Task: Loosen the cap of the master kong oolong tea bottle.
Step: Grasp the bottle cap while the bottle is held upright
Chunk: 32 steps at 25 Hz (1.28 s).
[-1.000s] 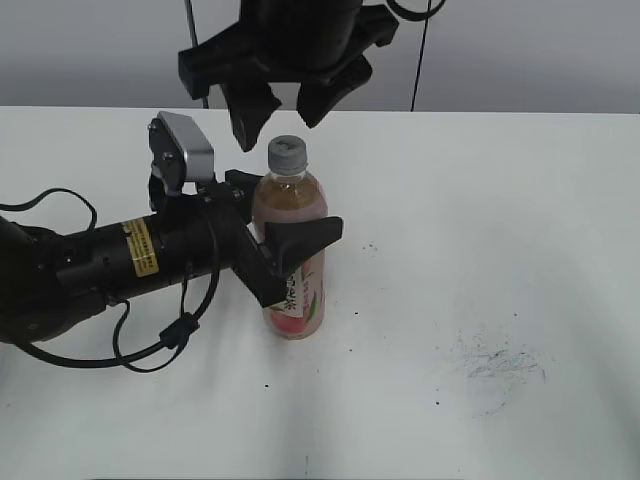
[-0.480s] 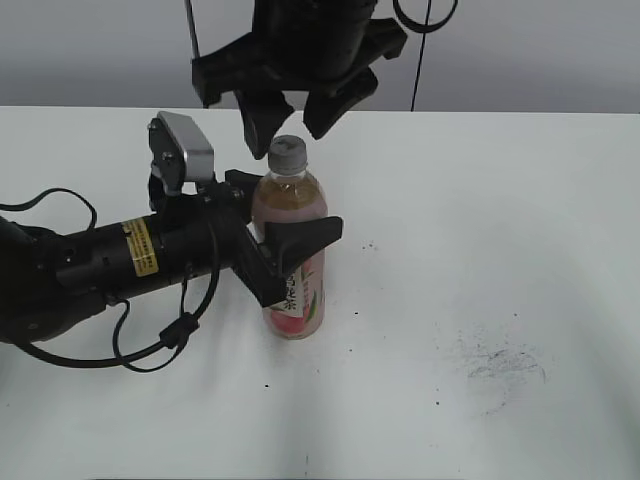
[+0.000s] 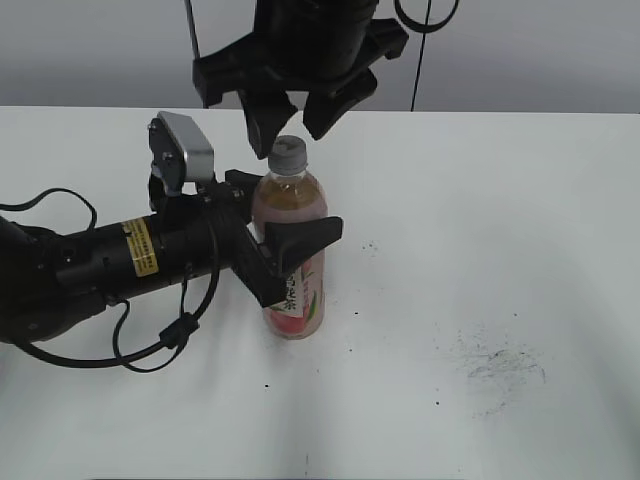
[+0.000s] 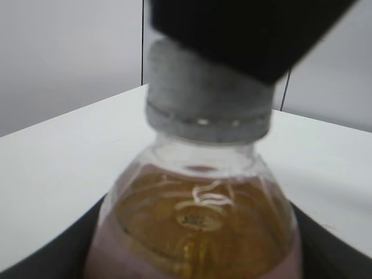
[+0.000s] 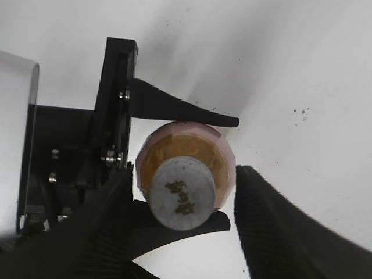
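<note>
The master kong oolong tea bottle (image 3: 303, 290) stands upright on the white table (image 3: 480, 230), pale amber tea above a pink-and-white label. My left gripper (image 3: 278, 222) reaches in from the left and is shut on the bottle's body, one finger in front and one behind. The light-grey cap (image 3: 288, 153) sits on the neck. My right gripper (image 3: 290, 133) hangs above it, open, with a finger on each side of the cap (image 5: 180, 200). In the right wrist view the left finger (image 5: 99, 232) is close to the cap and the right finger (image 5: 279, 221) stands apart from it.
Grey scuff marks (image 3: 495, 360) and small dark specks lie on the table to the right of the bottle. The left arm's body and cables (image 3: 110, 270) fill the left side. A grey wall runs behind the table's far edge.
My right gripper has come down from above until its fingers flank the cap, and the jaws have narrowed a little. The left gripper and the bottle have not moved.
</note>
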Each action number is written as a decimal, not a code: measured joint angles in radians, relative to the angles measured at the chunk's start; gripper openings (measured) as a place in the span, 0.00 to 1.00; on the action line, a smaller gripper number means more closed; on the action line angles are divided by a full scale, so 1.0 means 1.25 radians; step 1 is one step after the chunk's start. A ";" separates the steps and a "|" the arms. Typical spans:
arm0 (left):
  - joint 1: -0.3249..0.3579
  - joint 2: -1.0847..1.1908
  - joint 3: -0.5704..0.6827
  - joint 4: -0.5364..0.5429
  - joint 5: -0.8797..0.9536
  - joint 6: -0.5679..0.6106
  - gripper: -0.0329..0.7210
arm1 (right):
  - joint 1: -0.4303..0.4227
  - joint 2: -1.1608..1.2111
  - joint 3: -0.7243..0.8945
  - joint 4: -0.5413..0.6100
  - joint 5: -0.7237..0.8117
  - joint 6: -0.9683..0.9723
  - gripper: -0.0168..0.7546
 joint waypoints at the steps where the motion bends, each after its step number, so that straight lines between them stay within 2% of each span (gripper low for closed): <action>1: 0.000 0.000 0.000 0.000 0.000 0.000 0.63 | 0.000 0.000 0.000 0.000 0.000 0.000 0.56; 32: 0.000 0.000 0.000 0.000 0.000 0.000 0.63 | 0.000 0.000 0.031 0.001 0.001 -0.014 0.56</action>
